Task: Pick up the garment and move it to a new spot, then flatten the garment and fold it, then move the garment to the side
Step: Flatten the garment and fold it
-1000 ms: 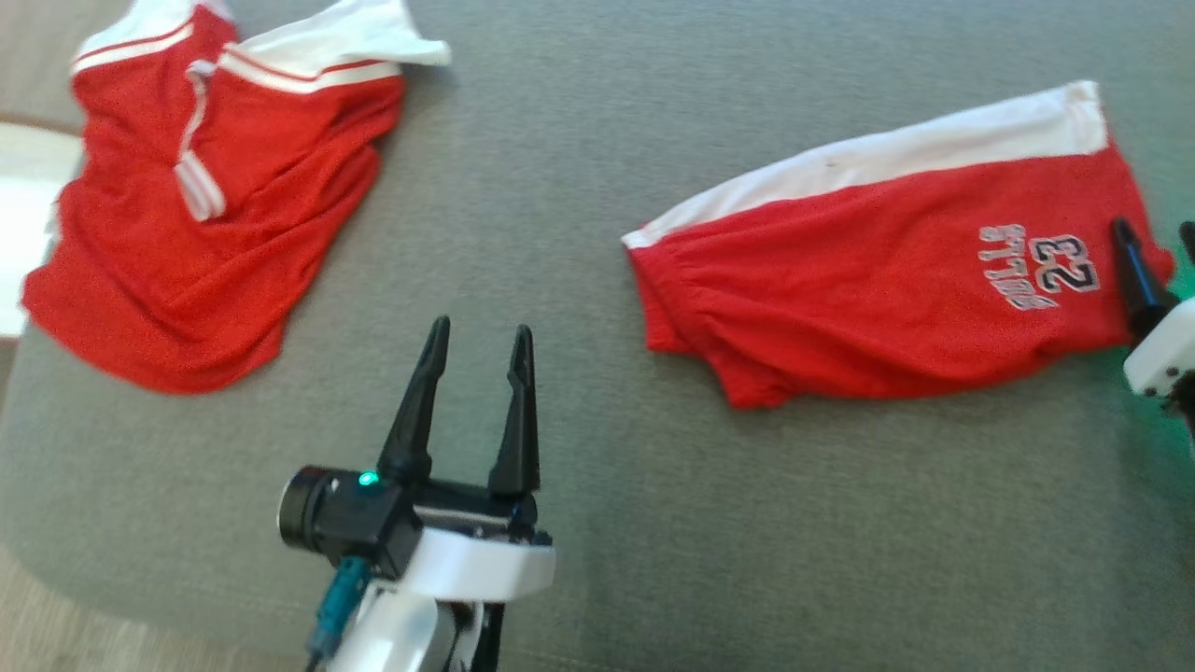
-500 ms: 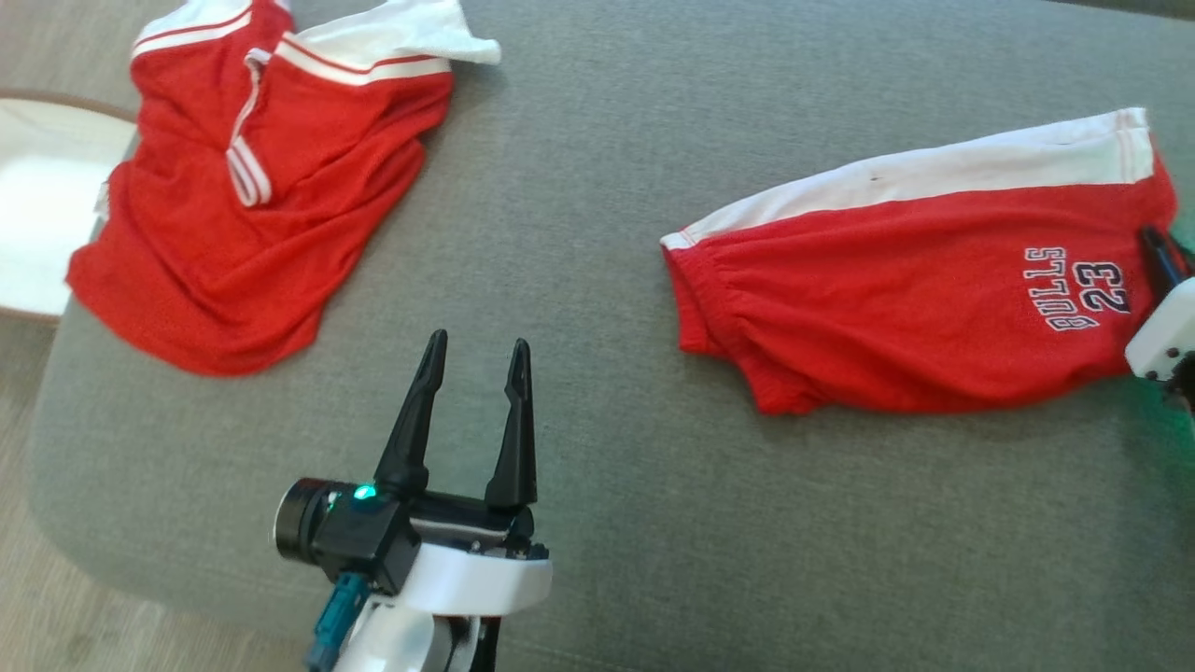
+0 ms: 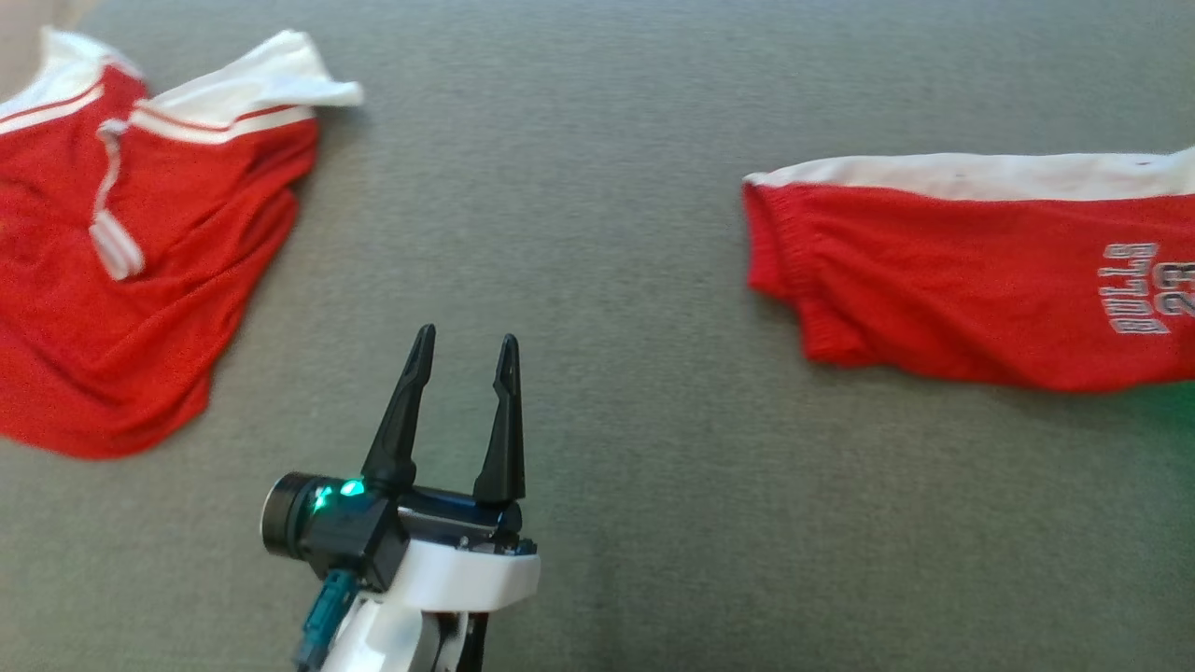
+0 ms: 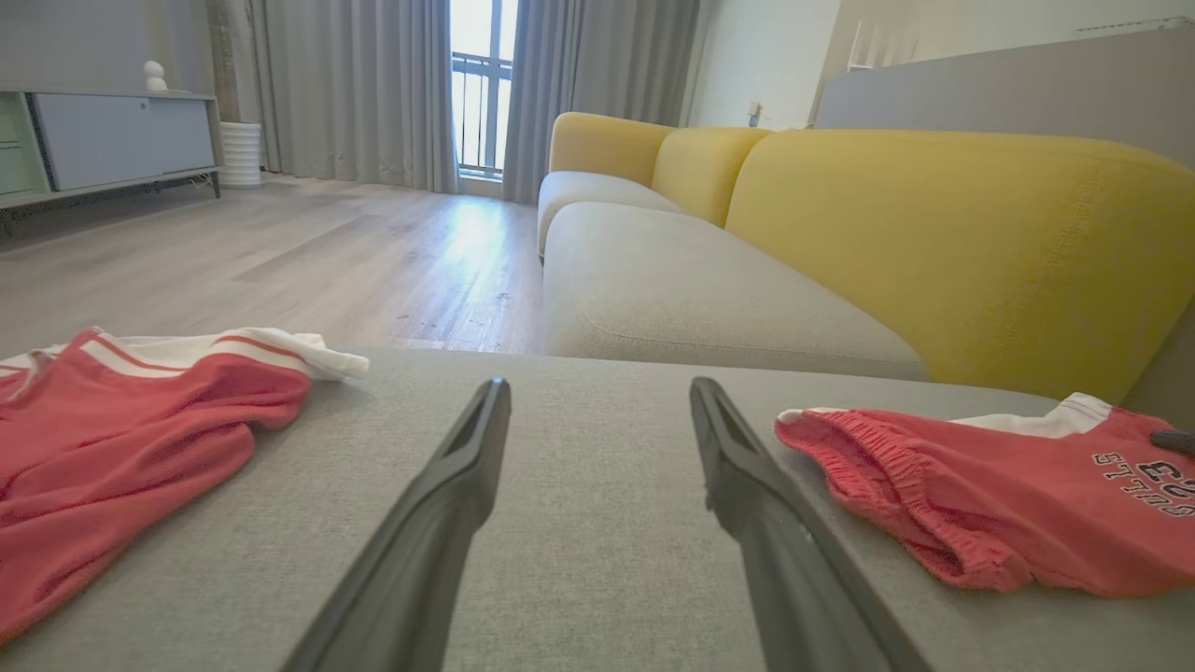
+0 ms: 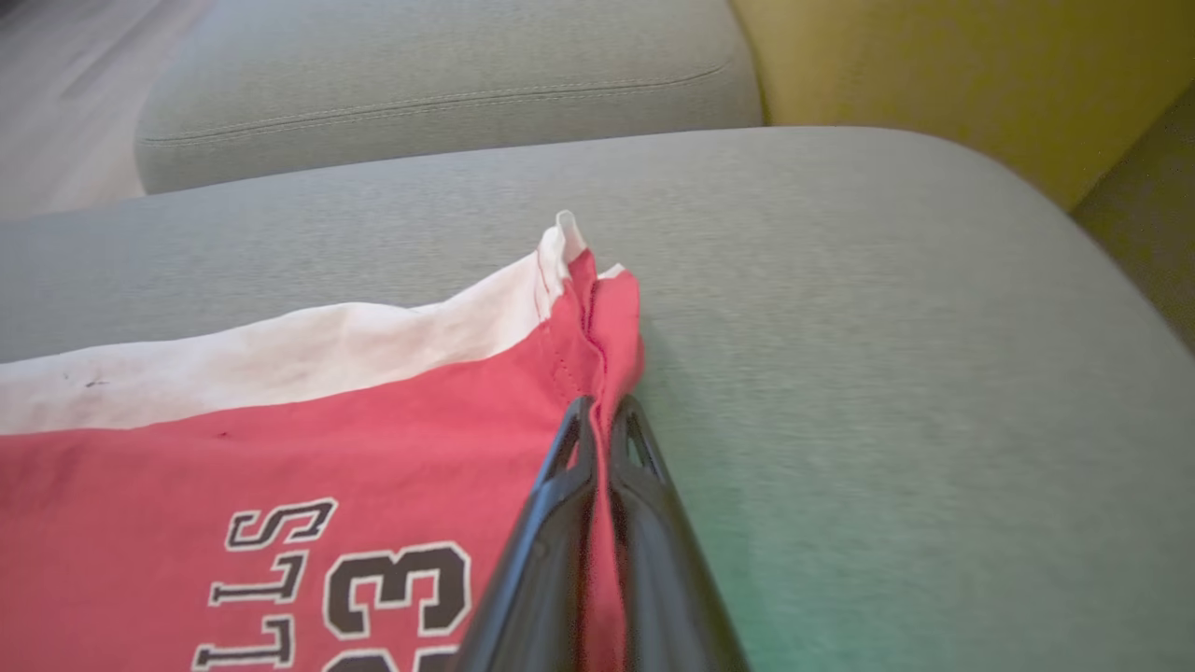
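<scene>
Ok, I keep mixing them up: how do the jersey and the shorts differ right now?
The jersey lies crumpled and untouched; the shorts lie flatter, one edge pinched in the right gripper. The shorts carry BULLS 23 lettering; the jersey has red-striped white trim instead. Both are red and white, on the grey cushion.

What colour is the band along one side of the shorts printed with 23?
White band on red shorts; the right wrist view shows it best.

Left gripper [image 3: 467, 334] points forward, fingers spread wide; right gripper [image 5: 604, 411] pinched tight on the garment [image 5: 280, 448] hem.
</scene>
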`<state>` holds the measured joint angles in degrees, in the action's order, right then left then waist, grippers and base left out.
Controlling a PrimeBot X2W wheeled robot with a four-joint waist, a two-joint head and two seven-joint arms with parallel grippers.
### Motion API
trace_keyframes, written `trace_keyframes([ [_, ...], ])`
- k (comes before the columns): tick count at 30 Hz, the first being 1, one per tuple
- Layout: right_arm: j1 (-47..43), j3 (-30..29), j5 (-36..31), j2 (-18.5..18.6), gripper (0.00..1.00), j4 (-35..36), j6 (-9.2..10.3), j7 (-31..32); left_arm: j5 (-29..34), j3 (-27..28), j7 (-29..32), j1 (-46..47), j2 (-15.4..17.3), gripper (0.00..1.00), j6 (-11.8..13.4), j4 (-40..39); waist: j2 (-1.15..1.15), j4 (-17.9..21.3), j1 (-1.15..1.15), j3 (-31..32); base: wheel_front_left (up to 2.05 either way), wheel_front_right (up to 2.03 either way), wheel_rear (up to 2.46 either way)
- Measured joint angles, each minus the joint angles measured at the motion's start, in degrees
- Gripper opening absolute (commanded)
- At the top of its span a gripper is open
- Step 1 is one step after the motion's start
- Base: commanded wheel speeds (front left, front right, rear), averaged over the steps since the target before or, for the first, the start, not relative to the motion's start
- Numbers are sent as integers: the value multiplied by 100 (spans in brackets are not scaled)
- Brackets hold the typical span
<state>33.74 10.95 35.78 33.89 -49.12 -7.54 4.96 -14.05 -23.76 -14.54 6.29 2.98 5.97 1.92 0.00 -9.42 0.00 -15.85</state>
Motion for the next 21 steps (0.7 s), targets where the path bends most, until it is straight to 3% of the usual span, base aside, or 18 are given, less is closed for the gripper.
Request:
trace_keyframes([
  [4,1,-77,-5,208,0,-15,0,-74,1,2,0,14,-1,100,-49,15,0,227,0,-45,0,0,0],
  [10,84,-70,-8,183,0,-4,0,-186,62,-4,0,36,-1,100,-96,175,0,347,0,-32,0,0,0],
  [21,375,441,-48,-450,0,883,0,-96,41,-37,0,5,0,100,-119,374,0,197,0,422,0,0,0],
])
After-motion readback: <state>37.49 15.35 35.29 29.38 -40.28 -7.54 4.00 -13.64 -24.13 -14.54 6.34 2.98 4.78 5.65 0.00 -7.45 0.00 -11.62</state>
